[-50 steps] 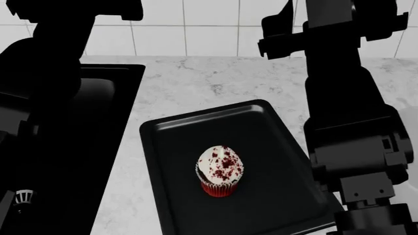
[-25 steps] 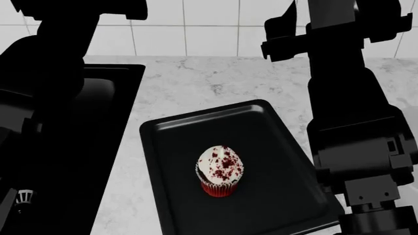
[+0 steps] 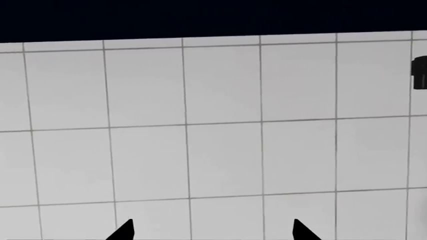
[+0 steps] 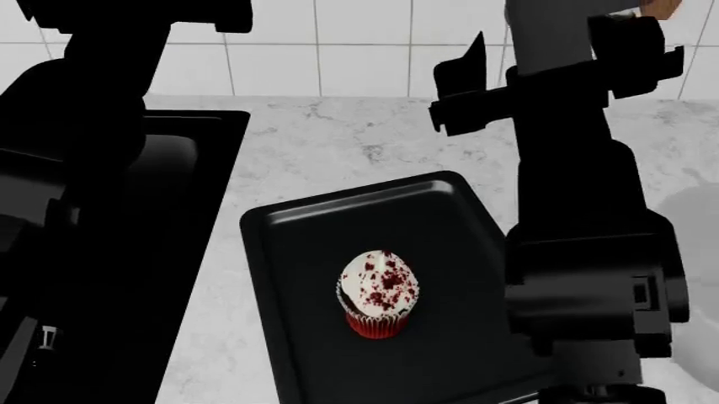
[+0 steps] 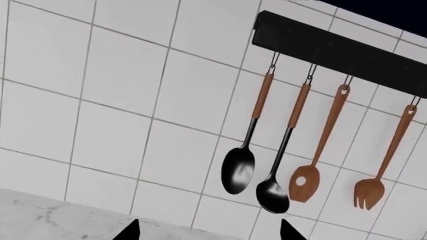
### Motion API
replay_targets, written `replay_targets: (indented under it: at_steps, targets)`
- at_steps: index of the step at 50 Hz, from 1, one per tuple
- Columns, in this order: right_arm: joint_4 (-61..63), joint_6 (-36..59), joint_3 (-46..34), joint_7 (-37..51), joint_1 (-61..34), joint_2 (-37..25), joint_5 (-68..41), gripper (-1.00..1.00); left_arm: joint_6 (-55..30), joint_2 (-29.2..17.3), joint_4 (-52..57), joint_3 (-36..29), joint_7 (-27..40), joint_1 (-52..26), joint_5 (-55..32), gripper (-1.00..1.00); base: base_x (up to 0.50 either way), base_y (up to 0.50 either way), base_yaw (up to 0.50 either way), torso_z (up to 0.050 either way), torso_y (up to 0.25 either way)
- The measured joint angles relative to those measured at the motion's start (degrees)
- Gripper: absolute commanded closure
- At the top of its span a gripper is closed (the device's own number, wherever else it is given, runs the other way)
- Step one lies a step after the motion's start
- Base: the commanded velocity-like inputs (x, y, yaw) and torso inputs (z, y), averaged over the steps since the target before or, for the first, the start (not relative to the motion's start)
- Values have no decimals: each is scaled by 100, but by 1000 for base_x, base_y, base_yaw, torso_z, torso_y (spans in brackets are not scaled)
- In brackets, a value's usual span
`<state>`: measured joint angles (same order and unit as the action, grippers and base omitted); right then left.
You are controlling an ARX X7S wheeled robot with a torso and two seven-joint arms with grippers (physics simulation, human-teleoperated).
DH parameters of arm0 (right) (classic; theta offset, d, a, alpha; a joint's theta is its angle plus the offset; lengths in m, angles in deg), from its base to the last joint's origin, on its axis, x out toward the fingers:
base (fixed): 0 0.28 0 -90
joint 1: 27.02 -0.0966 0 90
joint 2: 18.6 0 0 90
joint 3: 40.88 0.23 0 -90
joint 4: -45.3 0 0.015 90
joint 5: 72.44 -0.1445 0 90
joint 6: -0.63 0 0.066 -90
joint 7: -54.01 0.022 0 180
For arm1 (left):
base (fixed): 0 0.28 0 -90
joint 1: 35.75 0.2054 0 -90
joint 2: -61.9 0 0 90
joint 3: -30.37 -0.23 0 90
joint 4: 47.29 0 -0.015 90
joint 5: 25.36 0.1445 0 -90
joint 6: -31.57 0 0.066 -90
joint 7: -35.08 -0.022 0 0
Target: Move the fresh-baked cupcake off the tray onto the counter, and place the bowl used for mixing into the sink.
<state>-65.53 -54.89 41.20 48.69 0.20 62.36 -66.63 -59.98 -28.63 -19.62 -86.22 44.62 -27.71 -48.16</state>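
Since the earlier head frames the right arm [image 4: 584, 210] has swung and twisted, its upper link now angled toward the wall tiles, while the cupcake [image 4: 380, 294] and the tray [image 4: 292, 278] have not shifted at all. From the head view the cupcake stands upright near the middle of the tray, which lies on the counter [image 4: 348, 143] just beside the sink [image 4: 191, 168]; the left arm [image 4: 90, 126] hangs over the sink basin, and a pale rounded shape at the right edge may be the bowl [image 4: 691, 223], though too little shows to be sure. The left wrist view faces only the tiled wall [image 3: 220, 125], with the left gripper [image 3: 212, 230] showing two dark fingertips set well apart — jaws spread, nothing between them. The right wrist view looks at a rack [image 5: 340, 52] hung with spoons [image 5: 257, 165] and wooden utensils, a strip of marble below; the right gripper [image 5: 208, 231] likewise shows parted tips and holds nothing. By my reading neither half of the task is done — the cupcake is not yet lifted off the tray, and the bowl has yet to go into the sink.
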Motion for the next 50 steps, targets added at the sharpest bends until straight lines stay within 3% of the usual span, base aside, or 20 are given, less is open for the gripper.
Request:
replay_targets:
  at_steps: [28, 50]
  targets:
    - [2027, 1639, 300, -790, 884, 77, -292, -100, 36, -29, -52, -320, 169, -41, -191, -100, 0, 0, 0, 0, 0]
    - [2692, 2602, 437, -1222, 1347, 117, -833, -100, 78, -58, -36, -518, 257, -44, -318, -100, 0, 0, 0, 0, 0]
